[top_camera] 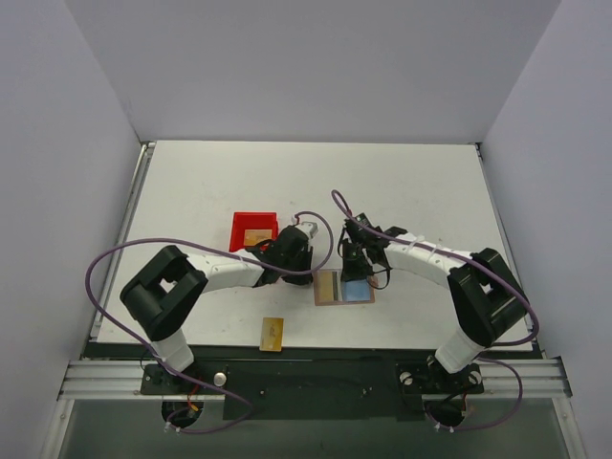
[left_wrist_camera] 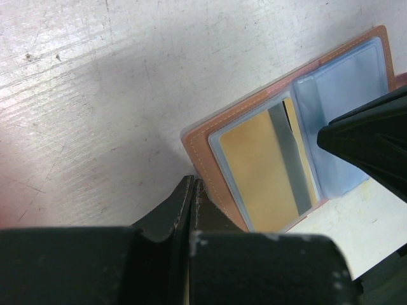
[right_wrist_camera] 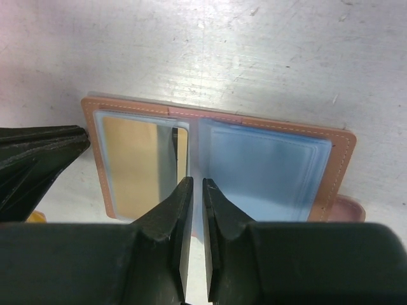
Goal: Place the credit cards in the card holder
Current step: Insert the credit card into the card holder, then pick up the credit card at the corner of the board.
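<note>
Brown leather-like folding card holder (top_camera: 344,288) lies open and flat on the white table (top_camera: 411,191), with pale blue clear sleeves (right_wrist_camera: 261,165) inside. One gold-yellow credit card (left_wrist_camera: 257,171) with a dark stripe sits in the left-hand sleeve. At the holder's left edge the left gripper (left_wrist_camera: 193,190) is clenched, its tips pressed together. Over the centre fold hangs the right gripper (right_wrist_camera: 197,188), jaws drawn to a thin slit; whether they pinch the sleeve I cannot tell. A second gold card (top_camera: 273,333) lies loose near the table's front edge. What looks like a third gold card (top_camera: 255,236) rests in the red plastic bin (top_camera: 239,222).
</note>
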Robot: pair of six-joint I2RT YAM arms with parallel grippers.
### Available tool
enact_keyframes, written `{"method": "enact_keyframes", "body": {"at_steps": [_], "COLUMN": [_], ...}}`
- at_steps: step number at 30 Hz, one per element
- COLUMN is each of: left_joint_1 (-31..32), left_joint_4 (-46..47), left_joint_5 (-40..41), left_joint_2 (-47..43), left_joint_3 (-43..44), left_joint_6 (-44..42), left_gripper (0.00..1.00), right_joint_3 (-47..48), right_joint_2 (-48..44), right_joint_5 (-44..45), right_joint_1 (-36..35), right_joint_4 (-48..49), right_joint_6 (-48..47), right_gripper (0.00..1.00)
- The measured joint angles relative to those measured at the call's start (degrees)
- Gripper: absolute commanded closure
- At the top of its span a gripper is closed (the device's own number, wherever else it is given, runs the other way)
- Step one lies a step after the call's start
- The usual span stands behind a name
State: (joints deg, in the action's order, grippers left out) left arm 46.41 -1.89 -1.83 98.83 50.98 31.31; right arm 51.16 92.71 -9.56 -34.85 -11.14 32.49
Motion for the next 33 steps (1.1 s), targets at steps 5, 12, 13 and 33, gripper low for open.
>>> {"method": "enact_keyframes", "body": {"at_steps": [5,12,13,33], "left_joint_1": [0.0,-0.02,0.0,-0.02], "left_joint_4": [0.04,0.02,0.02,0.02], "left_joint_5": [-0.24,-0.37,-0.39,-0.42], "left_joint_2": [0.33,0.42,0.46,0.66], "left_joint_3": [0.35,0.46,0.5,0.7], "left_joint_6": [0.0,0.0,0.0,-0.02], "left_gripper": [1.0,1.0,1.0,1.0], "right_joint_3": [0.0,0.59,0.9,2.05], "right_joint_2": [0.07,1.88,2.32,4.7], "right_joint_5": [0.79,0.79,0.81,-2.32], "right_joint_1": [0.04,0.04,0.04,0.57], "right_joint_4": [-0.28,-0.39,-0.42,1.81], "right_joint_6": [-0.17,-0.76,-0.9,-0.87], "right_gripper": [1.0,1.0,1.0,1.0]}}
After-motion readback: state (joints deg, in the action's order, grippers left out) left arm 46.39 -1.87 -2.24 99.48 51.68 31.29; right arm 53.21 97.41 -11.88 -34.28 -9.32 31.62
